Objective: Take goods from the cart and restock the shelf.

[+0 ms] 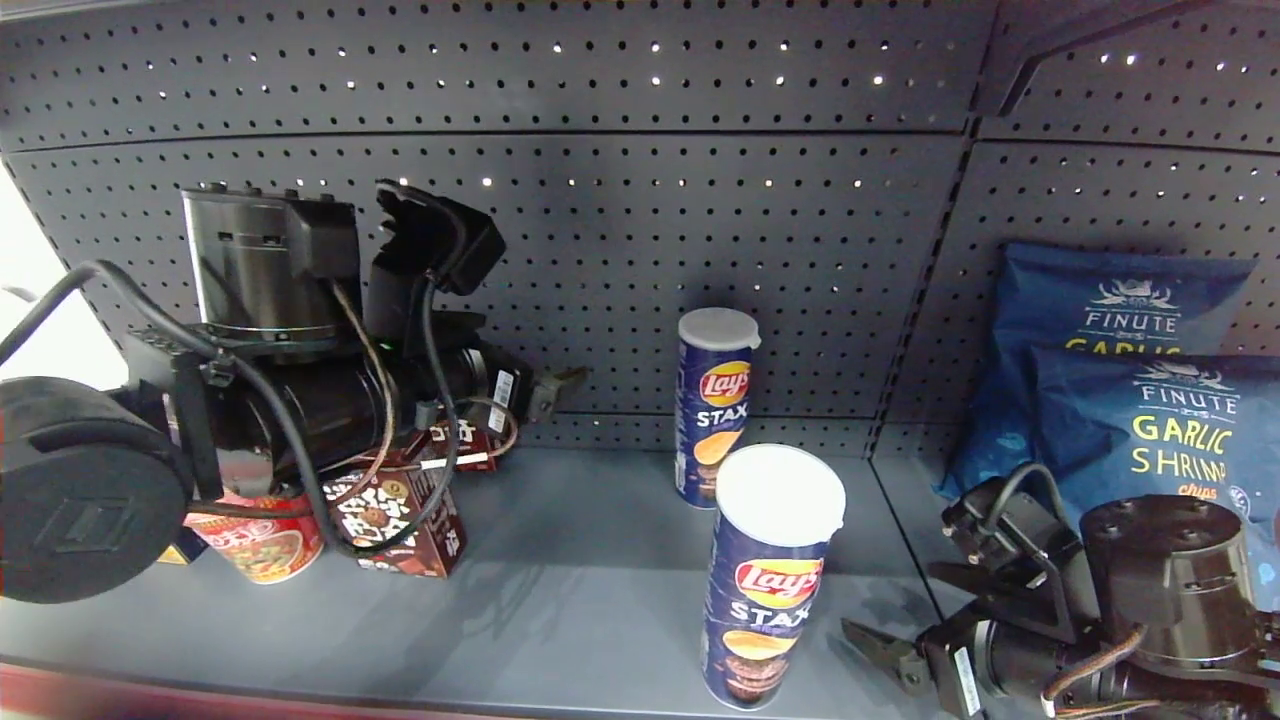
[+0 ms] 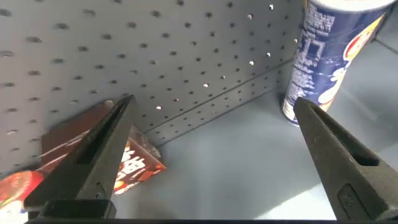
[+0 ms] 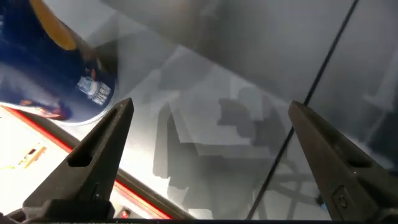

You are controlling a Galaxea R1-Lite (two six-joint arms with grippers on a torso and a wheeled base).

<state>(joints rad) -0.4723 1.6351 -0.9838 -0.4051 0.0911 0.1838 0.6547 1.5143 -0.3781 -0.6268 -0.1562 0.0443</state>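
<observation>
Left gripper (image 2: 212, 102) and right gripper (image 3: 211, 104) spread wide, empty, over the grey metal shelf (image 1: 590, 600).
Two dark blue cylindrical chip cans, white-lidded, stand mid-shelf: front can (image 1: 770, 590) at the edge beside the right gripper, rear can (image 1: 712, 410) by the pegboard (image 1: 700, 200); each label bears a red-and-yellow logo above white lettering.

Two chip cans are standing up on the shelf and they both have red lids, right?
Not quite. The front can and the back can do stand upright on the shelf, but their lids are white, not red. The head view shows it.
</observation>
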